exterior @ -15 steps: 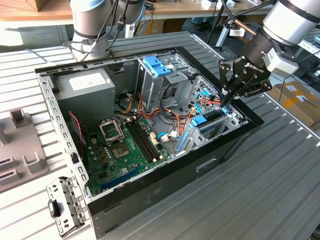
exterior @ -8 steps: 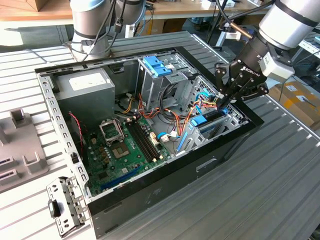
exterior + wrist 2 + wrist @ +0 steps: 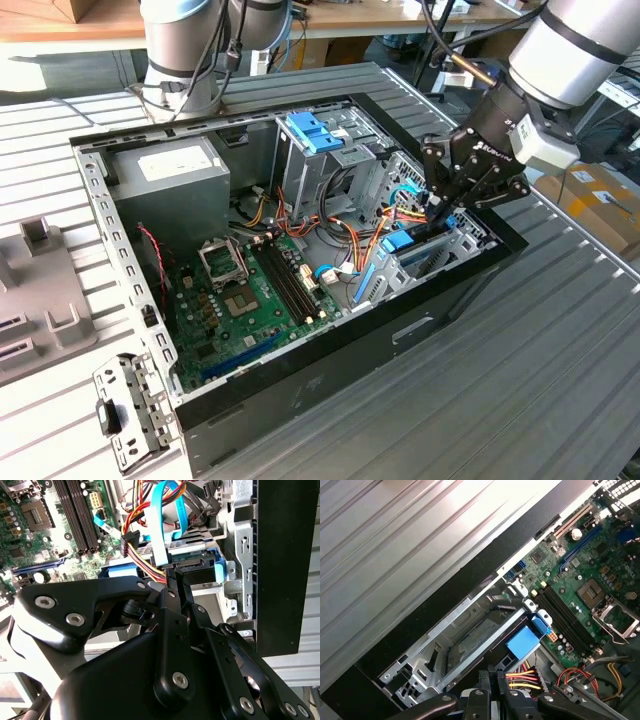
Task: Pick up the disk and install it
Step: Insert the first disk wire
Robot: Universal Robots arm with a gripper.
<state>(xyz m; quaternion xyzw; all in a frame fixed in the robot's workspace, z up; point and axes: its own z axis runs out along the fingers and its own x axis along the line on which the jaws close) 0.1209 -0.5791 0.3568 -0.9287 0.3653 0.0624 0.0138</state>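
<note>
We judge the install step under way: our end effector reaches down into the open computer case, fingers closed on the disk, which sits low in the metal drive cage directly beneath. Seating it calls for straight travel; the red-yellow power wires and blue ribbon cable crowd just beside the fingers, motherboard farther off.

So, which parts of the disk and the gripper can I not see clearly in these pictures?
- Exterior view: most of the disk is hidden by the gripper and the drive cage around it.
- Second wrist view: the disk's near half is hidden by the gripper linkage and cables.
- First wrist view: the gripper is cut off by the picture's edge.
</note>
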